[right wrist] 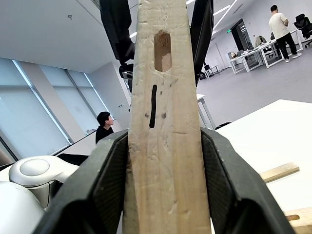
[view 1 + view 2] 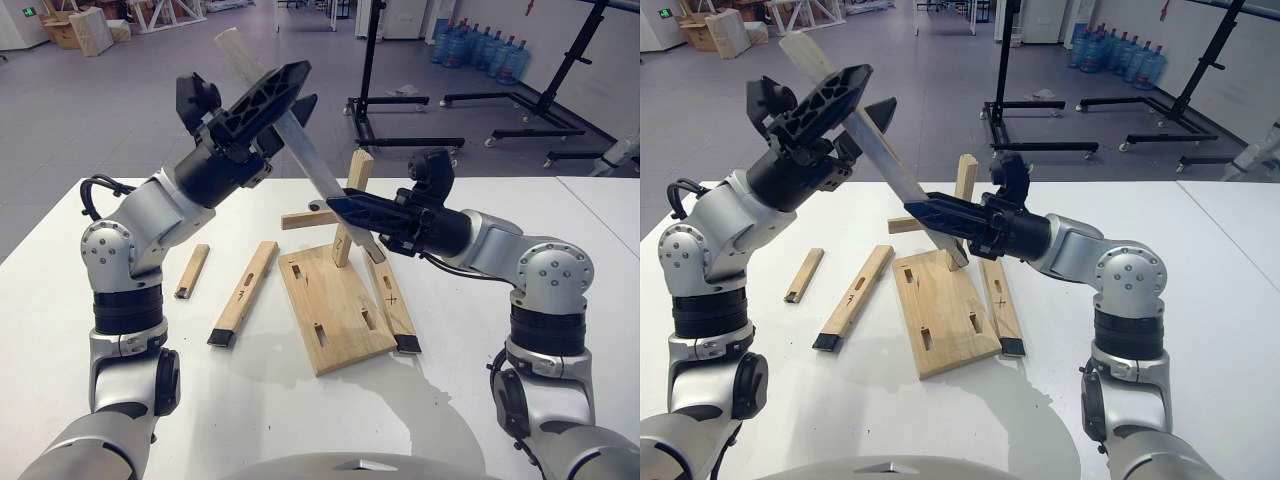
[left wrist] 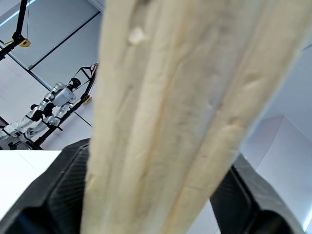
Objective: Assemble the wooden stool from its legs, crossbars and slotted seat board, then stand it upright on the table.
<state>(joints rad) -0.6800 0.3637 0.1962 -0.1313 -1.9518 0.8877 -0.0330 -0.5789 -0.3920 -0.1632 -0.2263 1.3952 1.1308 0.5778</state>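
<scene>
One long leg [image 2: 305, 150] slanted above the seat board [image 2: 340, 300] lying on the desk [image 2: 450, 400], clamped by the left fingers [image 2: 265, 90] near its top and the right fingers [image 2: 352, 208] lower; another leg [image 2: 245, 290] lay loose beside the board.

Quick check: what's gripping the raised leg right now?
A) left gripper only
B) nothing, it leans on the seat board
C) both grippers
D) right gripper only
C: the left gripper clamps the raised leg near its upper end, and the right gripper is shut on it lower down, above the seat board.
</scene>
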